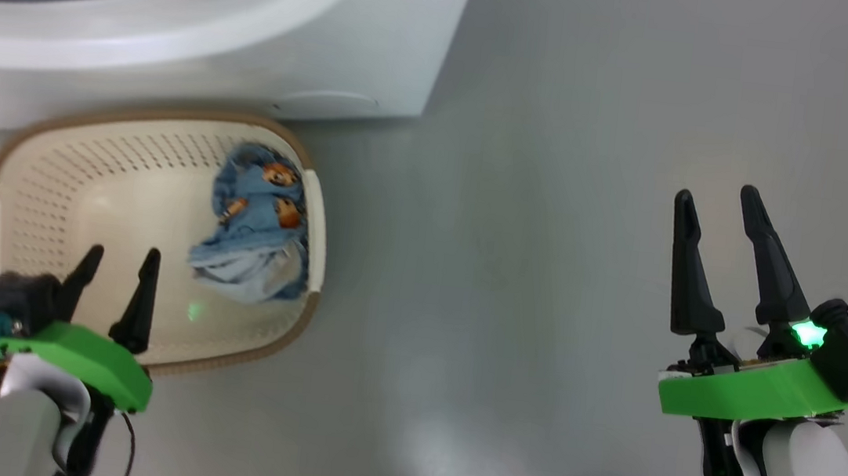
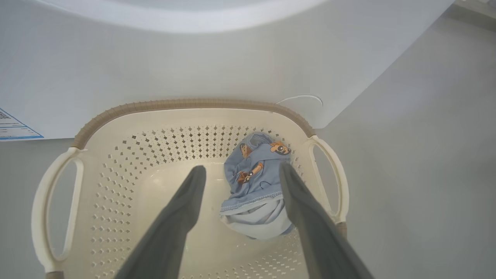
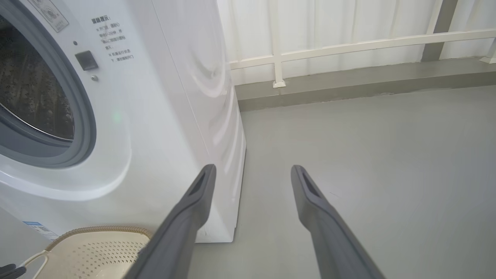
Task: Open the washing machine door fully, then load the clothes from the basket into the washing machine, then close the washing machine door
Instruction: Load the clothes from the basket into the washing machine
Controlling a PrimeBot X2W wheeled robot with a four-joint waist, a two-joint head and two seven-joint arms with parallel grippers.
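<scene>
Blue bear-print clothes lie bunched at three o'clock in the basket, which sits against the washer at twelve, likely for short lifts. Your left tool hangs wide and empty over the basket; your right tool, wide too, stands clear.

a: the basket?
b: cream, speckled with small holes, brown woven rim.
a: the clothes?
b: light blue, orange bear prints toward twelve o'clock.
a: the washing machine?
b: white, with a grey-blue ring. the floor is pale grey.
</scene>
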